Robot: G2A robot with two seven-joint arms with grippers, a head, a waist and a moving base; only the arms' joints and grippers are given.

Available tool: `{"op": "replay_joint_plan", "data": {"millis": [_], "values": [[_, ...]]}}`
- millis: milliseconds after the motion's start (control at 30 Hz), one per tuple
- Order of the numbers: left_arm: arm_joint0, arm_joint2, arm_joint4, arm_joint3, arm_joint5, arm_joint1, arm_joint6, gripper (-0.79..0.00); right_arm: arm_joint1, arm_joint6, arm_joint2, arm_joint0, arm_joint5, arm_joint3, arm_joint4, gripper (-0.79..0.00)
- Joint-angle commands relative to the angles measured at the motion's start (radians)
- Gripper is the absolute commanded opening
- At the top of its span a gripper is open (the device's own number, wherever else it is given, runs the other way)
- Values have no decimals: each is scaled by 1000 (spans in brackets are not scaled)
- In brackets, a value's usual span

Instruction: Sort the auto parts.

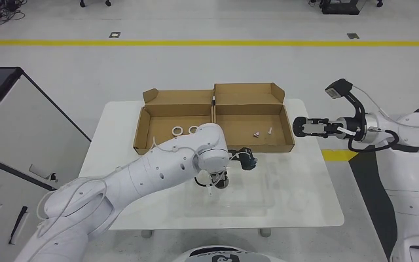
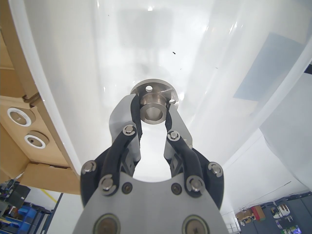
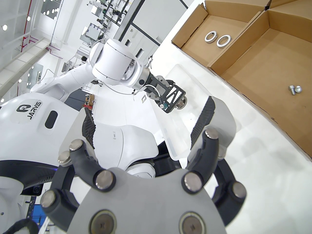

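My left gripper point(image 2: 151, 110) is shut on a metal flanged bushing point(image 2: 156, 90), held by its hub just above a clear plastic tray point(image 2: 73, 49) near the table's middle. In the top view this gripper point(image 1: 220, 181) hangs over the tray point(image 1: 258, 196), in front of two joined cardboard boxes. The left box point(image 1: 145, 128) holds two white rings point(image 1: 177, 130); the right box point(image 1: 288, 131) holds two small bolts point(image 1: 257, 134). My right gripper point(image 1: 296, 126) stands open and empty just off the right box's outer side. Its fingers point(image 3: 206, 120) are spread wide.
The white table point(image 1: 308, 190) has bare room to the right of the tray and along its front. The right wrist view shows the rings point(image 3: 210, 36), the bolts point(image 3: 295, 89) and the left gripper point(image 3: 173, 96) farther off. A grey panel point(image 1: 33, 124) stands left of the table.
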Motion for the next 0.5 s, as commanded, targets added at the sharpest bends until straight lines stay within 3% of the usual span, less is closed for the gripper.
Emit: {"op": "replay_joint_plan", "data": {"millis": [0, 100, 233, 467], "values": [[13, -6, 10, 23, 4, 5, 29, -785, 0, 0, 0, 0, 0, 0, 0, 0], [33, -76, -66, 23, -21, 24, 111, -785, 0, 0, 0, 0, 0, 0, 0, 0], [84, -208, -165, 4, -81, 72, 200, -785, 0, 0, 0, 0, 0, 0, 0, 0], [240, -460, -376, -45, -295, 164, 301, -785, 0, 0, 0, 0, 0, 0, 0, 0]]}}
